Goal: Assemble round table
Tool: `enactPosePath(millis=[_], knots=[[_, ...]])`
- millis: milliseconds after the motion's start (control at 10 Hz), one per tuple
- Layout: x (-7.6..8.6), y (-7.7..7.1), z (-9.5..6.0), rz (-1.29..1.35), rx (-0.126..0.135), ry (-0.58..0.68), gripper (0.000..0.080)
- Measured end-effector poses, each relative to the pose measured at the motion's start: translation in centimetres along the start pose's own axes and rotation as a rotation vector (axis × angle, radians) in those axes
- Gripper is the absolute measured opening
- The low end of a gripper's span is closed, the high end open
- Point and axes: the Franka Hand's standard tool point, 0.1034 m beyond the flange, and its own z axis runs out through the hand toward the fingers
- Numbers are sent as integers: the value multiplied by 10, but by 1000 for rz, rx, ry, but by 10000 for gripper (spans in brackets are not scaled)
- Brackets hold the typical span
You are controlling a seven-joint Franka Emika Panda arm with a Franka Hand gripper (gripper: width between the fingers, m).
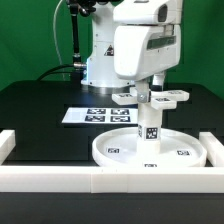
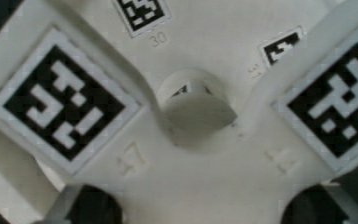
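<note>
The large round rimmed disc (image 1: pixel 118 152) lies on the black table just behind the front rail. The short tagged post (image 1: pixel 149 126) stands upright at its middle. The flat cross-shaped base piece (image 1: pixel 168 97) sits level on top of the post. My gripper (image 1: pixel 147 88) comes straight down onto it. In the wrist view the base piece (image 2: pixel 194 110) fills the picture with two big tags, the post below showing between two of its arms. My gripper (image 2: pixel 202 206) has its dark fingers (image 2: pixel 91 206) against the piece's two sides, shut on it.
The marker board (image 1: pixel 98 115) lies flat behind the disc toward the exterior view's left. The long white border rail (image 1: pixel 100 181) runs along the front, with raised ends at both sides. The arm's white body stands behind the parts.
</note>
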Motion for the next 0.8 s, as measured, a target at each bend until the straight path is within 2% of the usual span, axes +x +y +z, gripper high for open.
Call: enactPosePath(millis=[500, 800], knots=[[0, -4, 0, 673, 15, 10, 439], [0, -3, 1, 866, 18, 9, 439]])
